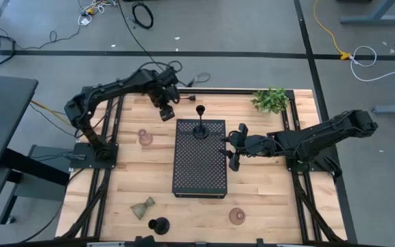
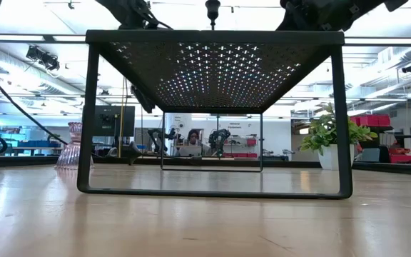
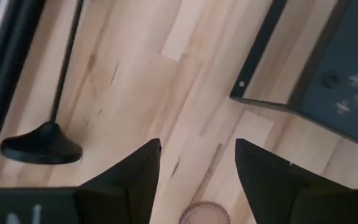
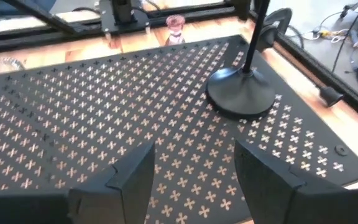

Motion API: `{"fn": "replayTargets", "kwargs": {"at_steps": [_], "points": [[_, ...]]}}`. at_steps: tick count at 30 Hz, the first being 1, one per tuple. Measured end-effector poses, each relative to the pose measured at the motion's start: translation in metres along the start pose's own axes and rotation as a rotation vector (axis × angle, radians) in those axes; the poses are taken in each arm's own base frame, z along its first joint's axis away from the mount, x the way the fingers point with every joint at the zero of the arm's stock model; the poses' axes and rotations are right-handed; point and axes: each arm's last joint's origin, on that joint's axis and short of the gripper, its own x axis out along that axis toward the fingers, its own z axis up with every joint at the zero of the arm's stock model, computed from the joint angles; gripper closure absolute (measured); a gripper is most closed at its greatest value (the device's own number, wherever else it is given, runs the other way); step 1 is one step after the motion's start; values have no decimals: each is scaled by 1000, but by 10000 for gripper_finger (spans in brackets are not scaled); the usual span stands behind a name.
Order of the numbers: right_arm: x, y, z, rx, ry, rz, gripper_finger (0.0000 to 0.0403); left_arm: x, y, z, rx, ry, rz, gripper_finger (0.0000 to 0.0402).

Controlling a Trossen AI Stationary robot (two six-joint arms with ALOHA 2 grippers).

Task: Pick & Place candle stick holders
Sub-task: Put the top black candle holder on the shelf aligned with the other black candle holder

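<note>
The right pincer (image 1: 229,147), spread wide and holding nothing, sits just beside the black candle stick holder (image 1: 201,130) and could bump it over.

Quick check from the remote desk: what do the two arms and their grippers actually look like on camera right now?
Both arms are dark, nearly black, built of jointed tubular segments with black cables along them. The left gripper and the right gripper each end in two flat, matte black fingers tapering to wedge tips. Faint pale lettering shows on the left gripper's body, too cropped to read.
</note>
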Motion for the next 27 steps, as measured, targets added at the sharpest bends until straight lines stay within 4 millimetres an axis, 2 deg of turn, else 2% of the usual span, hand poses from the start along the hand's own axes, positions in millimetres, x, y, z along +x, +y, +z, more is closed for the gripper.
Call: {"fn": "replayTargets", "kwargs": {"at_steps": [7,12,17,24,27], "points": [[0,0,1,5,-10,4,183,27,-5,19,-7,-48,86,208],[0,0,1,5,-11,8,183,45,2,27,-132,-64,147,207],[0,0,1,2,-11,8,183,64,8,32,-155,-53,224,207],[0,1,1,1,-10,10,183,82,23,29,-221,-6,300,207],[0,1,1,1,-11,10,183,74,25,31,-218,-30,385,207]]}}
